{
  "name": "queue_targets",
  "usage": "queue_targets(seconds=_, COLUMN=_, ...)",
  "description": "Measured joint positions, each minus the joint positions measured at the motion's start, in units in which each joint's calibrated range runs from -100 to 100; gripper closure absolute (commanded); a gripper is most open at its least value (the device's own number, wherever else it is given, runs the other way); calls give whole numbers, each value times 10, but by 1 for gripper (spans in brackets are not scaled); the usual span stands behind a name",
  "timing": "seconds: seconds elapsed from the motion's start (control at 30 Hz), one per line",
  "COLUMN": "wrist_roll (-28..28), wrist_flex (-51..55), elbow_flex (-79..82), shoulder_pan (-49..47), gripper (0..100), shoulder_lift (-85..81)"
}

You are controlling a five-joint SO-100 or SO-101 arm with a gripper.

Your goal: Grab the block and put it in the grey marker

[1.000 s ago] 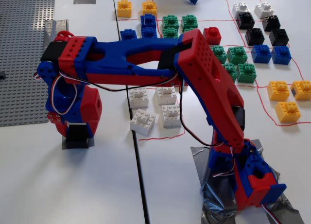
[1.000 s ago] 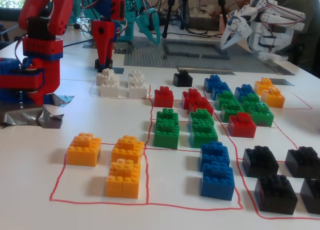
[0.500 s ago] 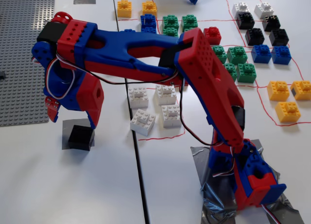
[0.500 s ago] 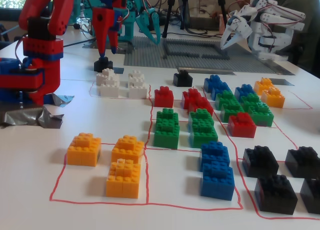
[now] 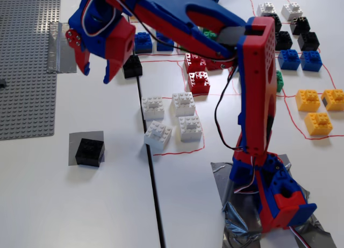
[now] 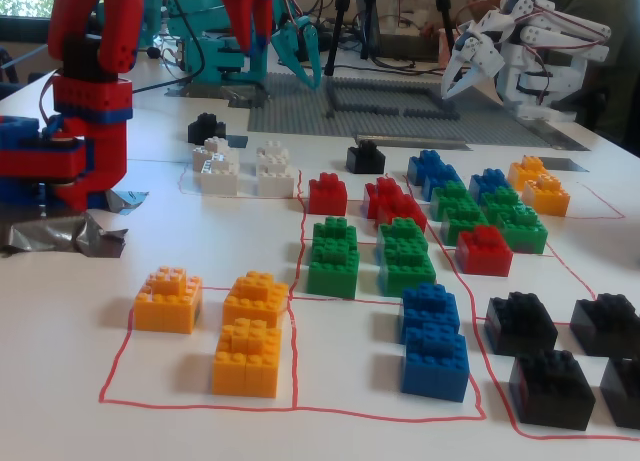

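One block (image 5: 90, 151) | studs up, square, edges slightly skewed on grey marker (image 5: 75, 140) | gripper (image 5: 95, 71) raised, fingers spread, empty

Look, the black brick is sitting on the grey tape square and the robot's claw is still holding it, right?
Not quite. The black brick does sit on the grey tape square, but the gripper is not holding it. In a fixed view it hangs empty, well above and away from the brick.
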Motion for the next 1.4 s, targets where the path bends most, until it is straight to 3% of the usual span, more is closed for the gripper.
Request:
queue_targets(seconds=0.27, wrist_roll=0, wrist_flex=2, elbow_flex=38, shoulder_pan=78, gripper=99, shoulder_lift=-67)
queue_targets(seconds=1.03, wrist_roll=21, wrist_flex=-146, elbow_flex=400, shoulder_pan=429, gripper=100, shoulder_lift=-348)
queue_targets(seconds=1.4, wrist_roll=21, wrist_flex=-217, elbow_flex=473, shoulder_pan=485, gripper=100, shoulder_lift=-365)
